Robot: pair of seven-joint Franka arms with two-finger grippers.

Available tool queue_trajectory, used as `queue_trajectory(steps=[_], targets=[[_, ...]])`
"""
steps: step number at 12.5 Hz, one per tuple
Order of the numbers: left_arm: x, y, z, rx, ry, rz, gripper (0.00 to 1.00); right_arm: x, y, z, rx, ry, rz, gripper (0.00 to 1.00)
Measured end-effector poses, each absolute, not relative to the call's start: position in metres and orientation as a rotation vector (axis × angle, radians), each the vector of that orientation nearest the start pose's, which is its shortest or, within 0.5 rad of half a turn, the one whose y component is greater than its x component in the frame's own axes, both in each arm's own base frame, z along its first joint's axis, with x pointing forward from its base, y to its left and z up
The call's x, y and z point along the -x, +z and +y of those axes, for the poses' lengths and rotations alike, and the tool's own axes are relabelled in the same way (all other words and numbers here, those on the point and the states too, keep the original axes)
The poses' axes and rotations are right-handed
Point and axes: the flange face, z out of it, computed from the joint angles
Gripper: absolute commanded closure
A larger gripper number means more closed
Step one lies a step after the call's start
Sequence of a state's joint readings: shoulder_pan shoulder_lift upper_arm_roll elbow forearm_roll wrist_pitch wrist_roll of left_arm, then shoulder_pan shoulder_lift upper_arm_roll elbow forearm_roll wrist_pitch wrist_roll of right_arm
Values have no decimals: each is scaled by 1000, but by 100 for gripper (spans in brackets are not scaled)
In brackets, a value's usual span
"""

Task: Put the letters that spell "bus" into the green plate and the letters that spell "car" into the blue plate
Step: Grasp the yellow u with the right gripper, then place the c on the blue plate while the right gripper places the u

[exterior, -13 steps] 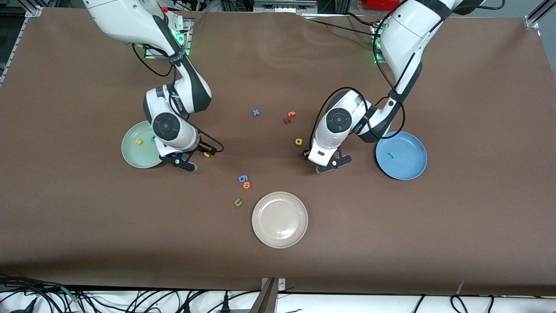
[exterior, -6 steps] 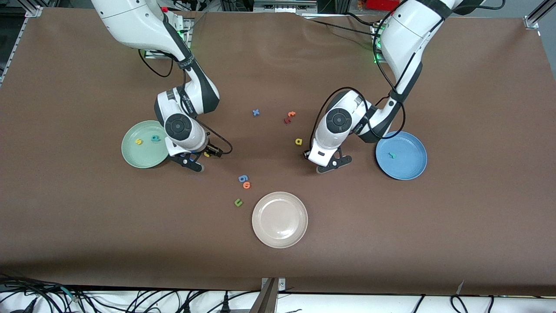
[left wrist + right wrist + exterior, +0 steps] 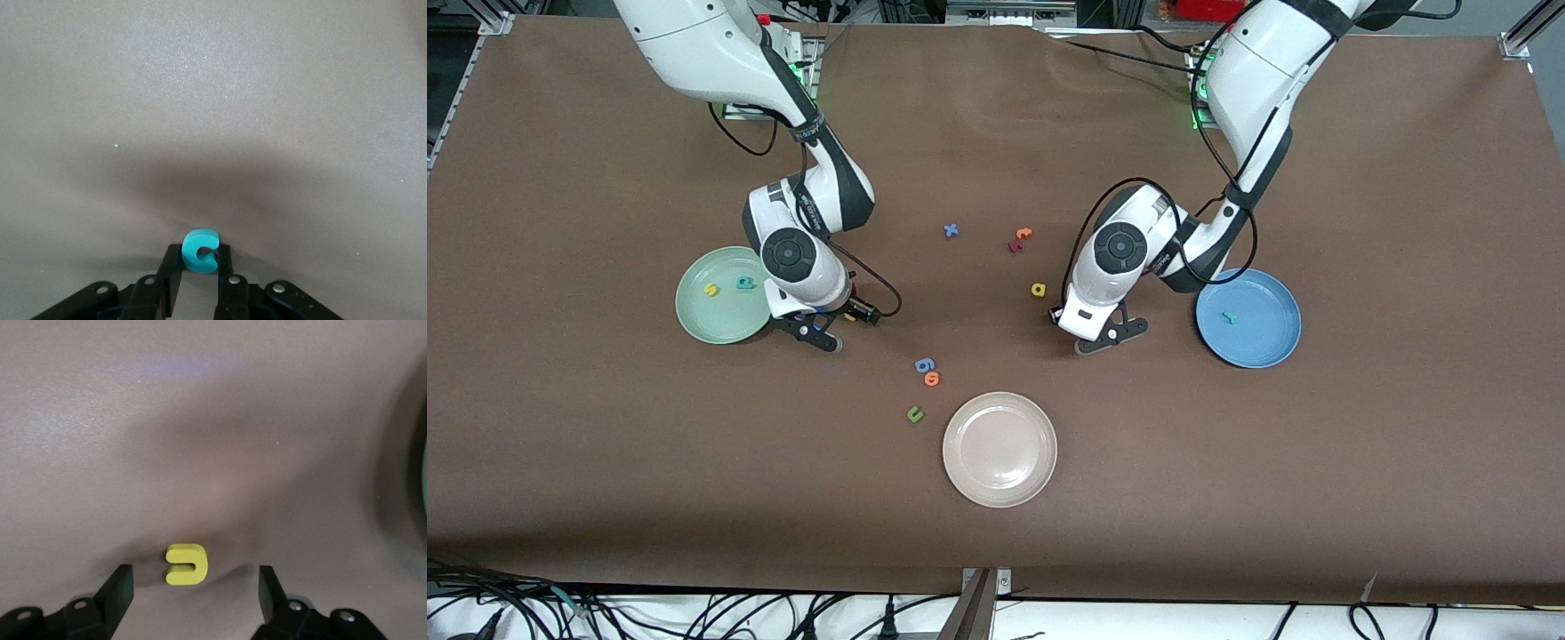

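Left end effector (image 3: 199, 280) pinches teal "c" (image 3: 200, 251); right end effector (image 3: 193, 593) open, straddling yellow "u" (image 3: 187, 564).

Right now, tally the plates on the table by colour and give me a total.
Green plate: 1
Blue plate: 1
Cream-white plate: 1
Total: 3
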State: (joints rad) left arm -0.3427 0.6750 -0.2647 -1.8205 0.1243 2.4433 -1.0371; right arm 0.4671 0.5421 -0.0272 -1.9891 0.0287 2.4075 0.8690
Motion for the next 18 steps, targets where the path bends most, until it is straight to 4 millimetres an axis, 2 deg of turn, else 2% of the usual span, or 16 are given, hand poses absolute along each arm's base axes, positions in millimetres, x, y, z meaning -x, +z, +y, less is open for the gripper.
queue_trajectory(steps=[3, 6, 7, 9, 14, 16, 18], targets=[[-535, 173, -360, 3119, 130, -611, 73, -538, 176, 254, 3126, 162, 734, 56], [-535, 173, -360, 3118, 131, -611, 74, -538, 177, 255, 3123, 155, 735, 69], [-535, 173, -359, 3117, 131, -610, 75, -538, 178, 255, 3122, 153, 736, 77], [-535, 173, -359, 3116, 132, -611, 76, -538, 178, 255, 3121, 152, 736, 100], [-535, 174, -359, 3106, 144, -608, 79, -539, 185, 255, 3125, 161, 740, 100], [-541, 181, -355, 3048, 213, -587, 79, -545, 204, 248, 3131, 177, 763, 100], [-556, 202, -346, 2994, 289, -519, 79, -552, 227, 234, 3143, 202, 793, 100]])
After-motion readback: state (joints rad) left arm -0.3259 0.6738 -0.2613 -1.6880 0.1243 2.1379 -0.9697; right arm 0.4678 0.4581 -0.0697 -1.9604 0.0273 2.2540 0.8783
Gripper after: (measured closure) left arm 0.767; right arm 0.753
